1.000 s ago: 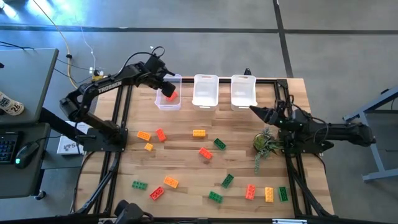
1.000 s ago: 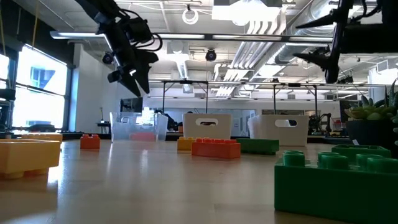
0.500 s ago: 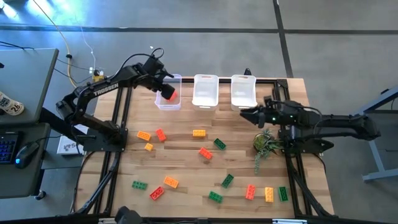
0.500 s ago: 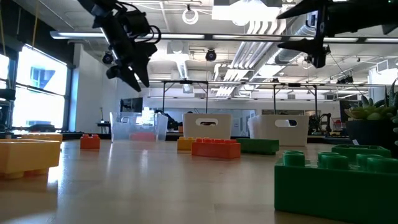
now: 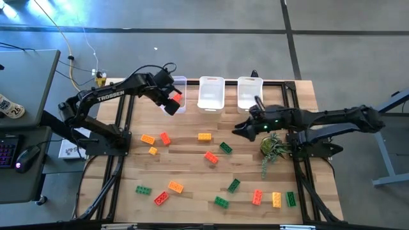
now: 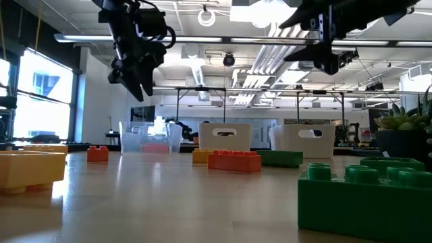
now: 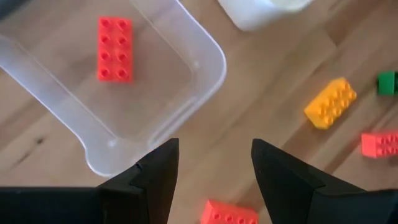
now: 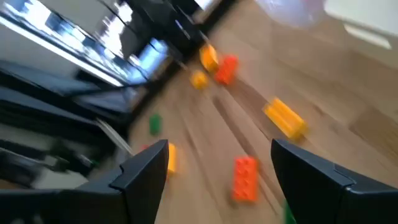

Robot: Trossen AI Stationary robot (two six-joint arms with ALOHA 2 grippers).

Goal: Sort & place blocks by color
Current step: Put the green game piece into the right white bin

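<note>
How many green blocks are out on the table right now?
5 green blocks: one centre, two front centre, one front left, one front right. The plant sprig may hide another.

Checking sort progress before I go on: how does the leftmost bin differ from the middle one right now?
The leftmost bin holds one red block; the middle bin shows nothing inside from above. The left gripper, open, hangs at the leftmost bin's near edge; no gripper is over the middle bin, and the right gripper, also open, is nearer the table's centre. The leftmost bin is clear, the middle one white; both are rectangular and sit in the far row.
</note>
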